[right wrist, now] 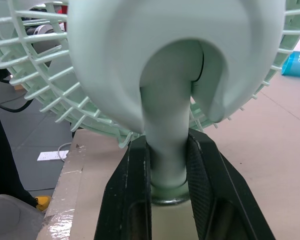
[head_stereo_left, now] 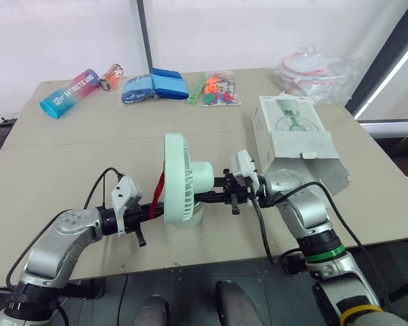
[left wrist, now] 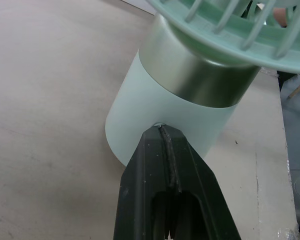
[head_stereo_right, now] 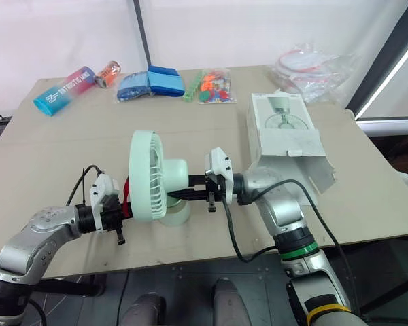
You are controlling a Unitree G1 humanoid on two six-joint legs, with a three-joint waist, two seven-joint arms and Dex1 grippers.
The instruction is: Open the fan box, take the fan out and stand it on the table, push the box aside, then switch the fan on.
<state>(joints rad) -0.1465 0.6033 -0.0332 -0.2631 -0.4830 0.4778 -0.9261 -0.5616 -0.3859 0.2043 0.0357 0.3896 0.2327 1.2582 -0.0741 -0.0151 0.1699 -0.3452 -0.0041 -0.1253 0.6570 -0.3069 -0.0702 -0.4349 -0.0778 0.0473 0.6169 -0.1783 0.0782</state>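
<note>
The right fingers (right wrist: 205, 165) clamp the neck (right wrist: 167, 115) of the fan from both sides, just above its base. The left fingers (left wrist: 162, 160) are pressed together with nothing between them, tips touching the base (left wrist: 155, 95). The fan (head_stereo_left: 183, 180) stands upright on the surface (head_stereo_left: 68, 149), low in the frame's centre. The opened box (head_stereo_left: 292, 139) lies right of centre. The fan looks like light, stiff, smooth plastic and probably top-heavy. Its thin grille seems fragile, so the neck is the sound hold.

L gripper (left wrist: 162, 131), jaws closed, tips against base of fan (left wrist: 170, 107).
</note>
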